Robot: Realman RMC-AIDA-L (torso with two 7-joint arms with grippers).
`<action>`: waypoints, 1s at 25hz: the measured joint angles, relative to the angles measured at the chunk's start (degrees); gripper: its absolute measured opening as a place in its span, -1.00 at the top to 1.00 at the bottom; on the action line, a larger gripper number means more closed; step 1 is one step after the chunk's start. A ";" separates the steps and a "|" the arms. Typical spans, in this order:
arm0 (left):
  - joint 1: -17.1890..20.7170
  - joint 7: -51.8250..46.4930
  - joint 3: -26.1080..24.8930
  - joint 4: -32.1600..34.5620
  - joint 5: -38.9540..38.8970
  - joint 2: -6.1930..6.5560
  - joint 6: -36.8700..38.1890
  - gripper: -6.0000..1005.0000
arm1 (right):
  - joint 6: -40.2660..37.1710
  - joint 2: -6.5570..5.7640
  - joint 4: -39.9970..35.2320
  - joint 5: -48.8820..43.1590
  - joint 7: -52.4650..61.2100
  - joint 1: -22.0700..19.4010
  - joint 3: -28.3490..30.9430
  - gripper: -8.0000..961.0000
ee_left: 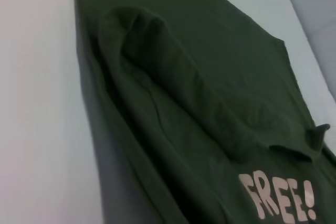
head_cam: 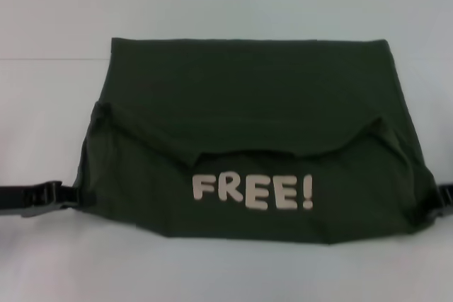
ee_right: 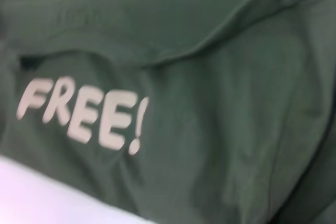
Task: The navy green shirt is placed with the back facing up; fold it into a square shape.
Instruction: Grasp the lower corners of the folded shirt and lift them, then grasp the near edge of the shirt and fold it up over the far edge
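The navy green shirt (head_cam: 255, 139) lies folded on the white table (head_cam: 42, 104), between the two grippers. The left gripper (head_cam: 71, 194) touches its edge. The right gripper (head_cam: 442, 199) touches the other edge. Each one is pinching.

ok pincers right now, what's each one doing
left pincer: at the shirt edge, pinching it
right pincer: at the opposite edge, pinching it
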 joint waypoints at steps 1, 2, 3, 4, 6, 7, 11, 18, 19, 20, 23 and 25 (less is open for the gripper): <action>0.20 -0.53 0.01 0.19 0.37 0.20 1.14 0.92 | -2.09 -0.17 -0.01 -0.02 -1.19 -0.36 -0.01 0.91; 0.45 -1.20 -0.03 0.53 0.99 0.43 2.63 0.92 | -4.10 -0.29 -0.04 -0.05 -2.44 -0.73 -0.01 0.90; 0.70 -1.77 -0.08 1.03 1.94 0.58 4.31 0.92 | -5.67 -0.39 -0.05 -0.07 -3.64 -1.05 -0.02 0.90; 0.83 -1.98 -0.10 1.30 2.39 0.65 5.15 0.92 | -7.58 -0.53 -0.03 -0.08 -5.21 -1.46 -0.04 0.90; 1.36 -2.37 -0.19 2.12 4.93 0.92 10.15 0.92 | -10.72 -0.76 0.37 -0.32 -8.86 -2.54 -0.33 0.89; 1.58 -2.30 -0.20 2.22 5.87 0.98 12.39 0.92 | -11.98 -0.72 0.54 -0.92 -10.72 -3.13 -0.55 0.89; 2.54 -0.27 -0.19 2.26 9.18 0.98 22.26 0.92 | -16.53 0.82 0.68 -5.87 -16.95 -5.11 -1.15 0.88; 2.58 1.83 -0.53 3.85 15.32 1.05 31.69 0.92 | -21.25 2.96 1.04 -10.56 -24.45 -5.97 -1.47 0.86; 2.54 2.19 -0.64 3.80 15.52 1.06 32.31 0.92 | -21.25 2.98 1.31 -10.62 -24.67 -5.92 -1.49 0.86; 2.54 2.19 -0.64 3.80 15.52 1.06 32.31 0.92 | -21.21 2.98 1.55 -10.67 -24.83 -5.86 -1.51 0.86; 2.57 2.38 -1.50 3.68 15.48 1.07 32.42 0.92 | -20.95 3.00 1.96 -10.57 -24.91 -5.83 -1.28 0.85; 2.28 2.38 -4.03 3.54 15.08 1.28 32.63 0.92 | -21.12 3.01 2.09 -10.29 -24.69 -5.68 -0.06 0.84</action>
